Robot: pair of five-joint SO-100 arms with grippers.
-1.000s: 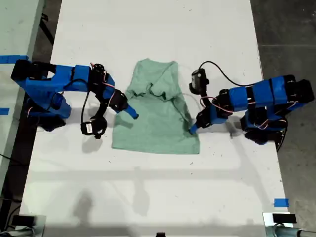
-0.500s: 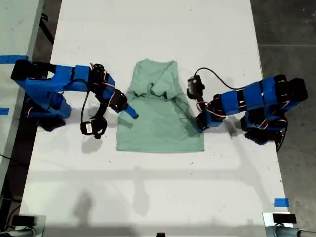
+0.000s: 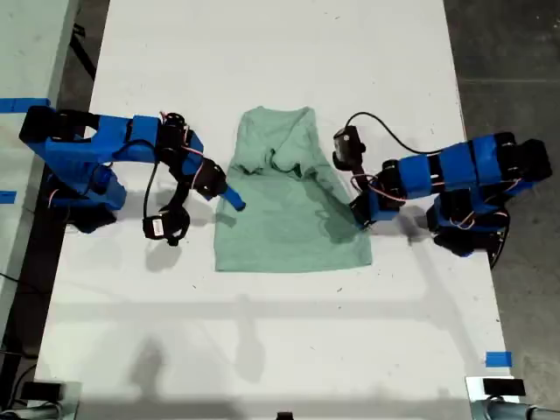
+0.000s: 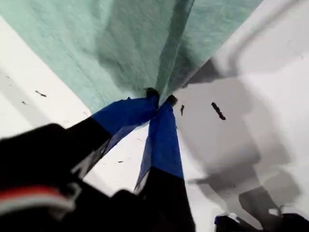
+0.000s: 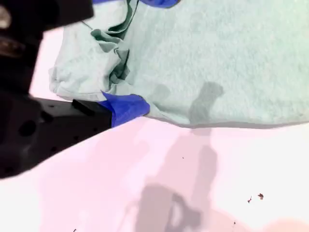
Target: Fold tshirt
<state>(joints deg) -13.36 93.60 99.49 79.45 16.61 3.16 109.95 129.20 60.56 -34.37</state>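
Lying on the white table (image 3: 262, 350), the tshirt (image 3: 289, 210) is sitting between my two arms, partly folded, with bunched cloth near its far end in the exterior view. My first gripper (image 4: 161, 99) is pinching a fold of the tshirt's edge, its blue fingertips (image 4: 166, 130) meeting on the cloth; in the exterior view it (image 3: 360, 217) is sitting at the tshirt's right edge. My second gripper (image 3: 234, 199) is reaching over the tshirt's left edge in the exterior view. In its wrist view one blue fingertip (image 5: 126, 107) is lying over the cloth's edge; whether it is clamping the tshirt I cannot tell.
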